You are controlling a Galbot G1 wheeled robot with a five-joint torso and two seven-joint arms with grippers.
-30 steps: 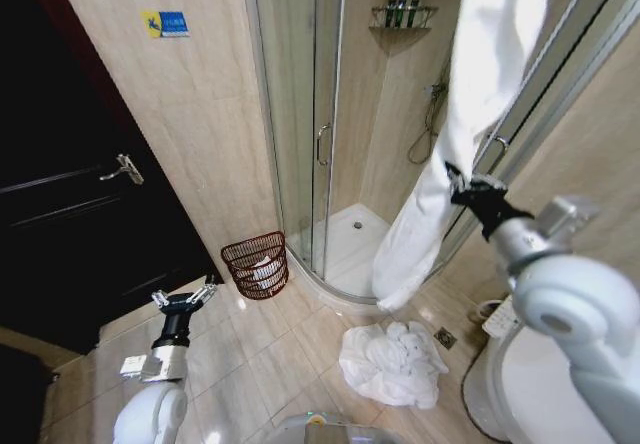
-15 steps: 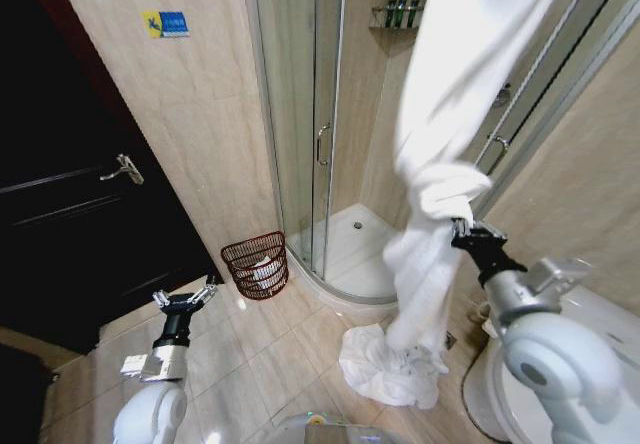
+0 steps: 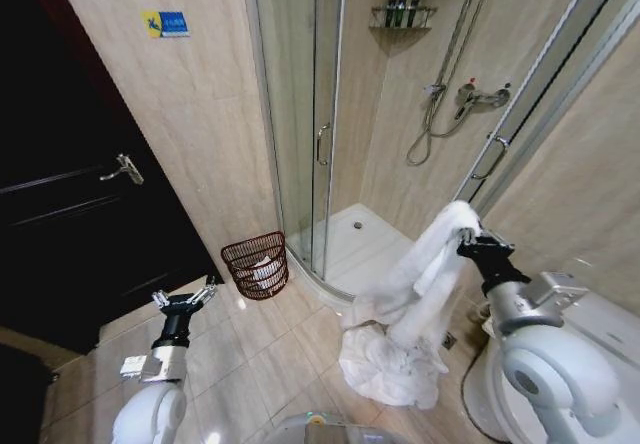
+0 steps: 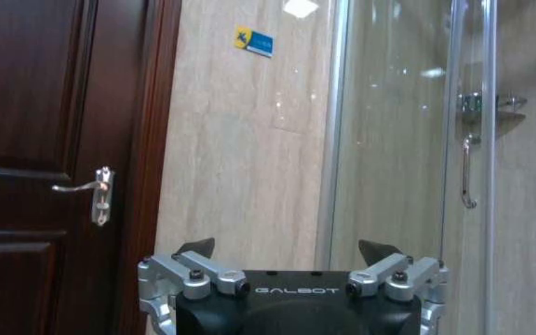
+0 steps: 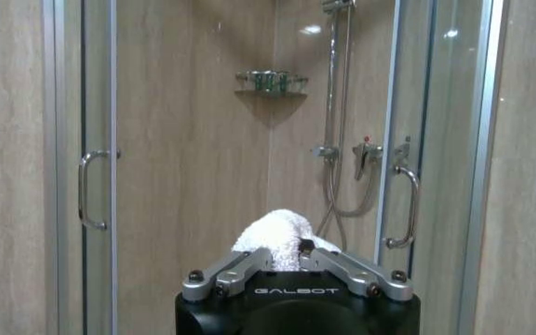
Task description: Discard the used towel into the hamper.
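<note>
Status: towel in hand, not yet discarded. My right end effector (image 3: 478, 245) is clamped on one end of the white towel (image 3: 415, 284); the wrist view shows terry cloth bunched between the closed fingers. The rest of the towel drapes down onto a heap on the tiled floor (image 3: 270, 349) by the shower tray's curved edge. The hamper (image 3: 256, 263) stands on the floor against the wall, just beside the shower door, well apart from the towel. My left end effector (image 3: 184, 300) hangs spread open and idle, low near the dark door. Remaining: carry across, release over the rim.
</note>
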